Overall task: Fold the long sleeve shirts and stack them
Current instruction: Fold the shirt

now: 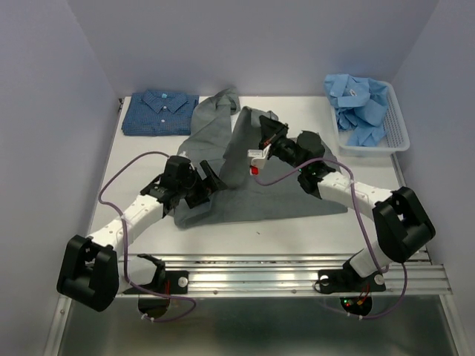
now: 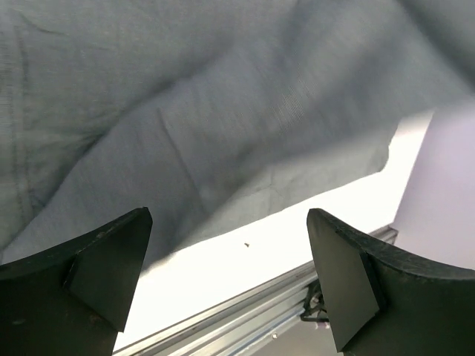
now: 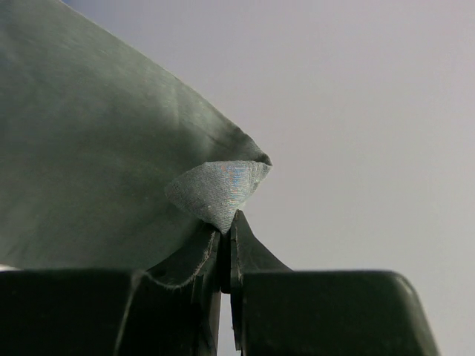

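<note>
Grey shirt (image 1: 245, 204) tight in raised right end effector (image 3: 226, 226); left end effector (image 2: 228, 222) spread low.

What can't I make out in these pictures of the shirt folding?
1. Top view: how many light blue shirts fill the basket; they are bunched together.
2. Top view: the middle of the grey shirt; both arms cover it.
3. Right wrist view: which part of it the right hand pinches; only a crumpled tip shows at the fingers.
4. Left wrist view: the shirt's outline beyond the open left hand; the frame cuts it off.
</note>
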Tool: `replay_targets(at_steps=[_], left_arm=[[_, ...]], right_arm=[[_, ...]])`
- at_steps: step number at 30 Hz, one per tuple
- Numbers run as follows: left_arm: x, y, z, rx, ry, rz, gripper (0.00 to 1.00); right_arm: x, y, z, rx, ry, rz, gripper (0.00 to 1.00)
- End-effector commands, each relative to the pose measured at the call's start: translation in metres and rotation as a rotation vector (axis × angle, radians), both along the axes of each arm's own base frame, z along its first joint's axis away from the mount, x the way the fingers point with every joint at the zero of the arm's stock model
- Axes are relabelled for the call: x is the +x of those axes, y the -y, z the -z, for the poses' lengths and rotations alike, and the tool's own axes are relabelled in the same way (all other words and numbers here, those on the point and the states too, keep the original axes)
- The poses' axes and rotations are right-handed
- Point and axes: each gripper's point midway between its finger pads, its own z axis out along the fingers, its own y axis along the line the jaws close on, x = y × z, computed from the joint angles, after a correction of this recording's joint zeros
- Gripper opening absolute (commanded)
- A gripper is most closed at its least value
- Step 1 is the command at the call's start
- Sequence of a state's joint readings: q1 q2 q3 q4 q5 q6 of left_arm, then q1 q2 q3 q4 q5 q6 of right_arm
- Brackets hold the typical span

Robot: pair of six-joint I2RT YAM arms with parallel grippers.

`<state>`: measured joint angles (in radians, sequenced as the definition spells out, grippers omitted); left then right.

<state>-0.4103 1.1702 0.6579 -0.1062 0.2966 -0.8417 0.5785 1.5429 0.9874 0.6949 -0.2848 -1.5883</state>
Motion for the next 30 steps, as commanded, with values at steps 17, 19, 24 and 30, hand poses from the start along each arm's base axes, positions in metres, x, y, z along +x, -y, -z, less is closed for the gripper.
replay_targets(at_steps=[17,19,24,30], left_arm=[[0.026,-0.033,-0.075,0.106,0.192,-0.091,0.99],[0.025,-0.03,-0.069,0.097,0.178,-0.078,0.99],[0.021,-0.024,-0.062,0.06,0.161,-0.064,0.99],[0.02,-0.03,-0.061,0.067,0.171,-0.103,0.99]], right_arm=[[-0.067,0.111,0.033,0.615,-0.389,0.225,0.11],[-0.073,0.106,0.031,0.614,-0.393,0.18,0.1],[-0.099,0.069,0.021,0.592,-0.585,-0.035,0.1],[-0.154,-0.002,0.027,0.412,-0.916,-0.383,0.1]])
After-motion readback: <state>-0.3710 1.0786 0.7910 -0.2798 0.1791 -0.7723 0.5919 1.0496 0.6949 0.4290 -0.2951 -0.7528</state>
